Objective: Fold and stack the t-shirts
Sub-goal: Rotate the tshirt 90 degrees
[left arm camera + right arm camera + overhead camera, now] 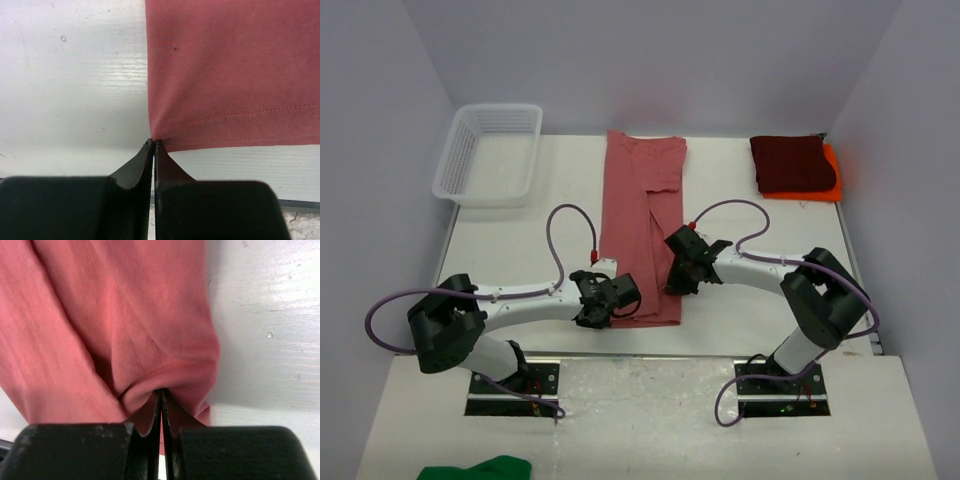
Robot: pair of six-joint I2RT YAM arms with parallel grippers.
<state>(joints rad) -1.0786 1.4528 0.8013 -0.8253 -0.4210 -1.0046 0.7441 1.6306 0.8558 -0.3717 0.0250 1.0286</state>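
Rose t-shirt (640,215), centre, folded to a long strip — crosswise fold pending. Left gripper (153,143) pinches its 7 o'clock hem corner, right gripper (161,390) its 4 o'clock edge. Maroon t-shirt (792,163) stacked on orange t-shirt (832,162), 1 o'clock.

Down the middle of the worktop (520,250), lengthwise from far edge to near: a long t-shirt (635,210). At its near left corner, pinching the hem: the left tool (623,303). At its right edge, slightly farther in, clamped over a fold: the right tool (677,277). Far left corner: a basket (452,152). Far right corner: a folded t-shirt (792,163) stacked on a second t-shirt (832,172), showing along the right side and the near edge.
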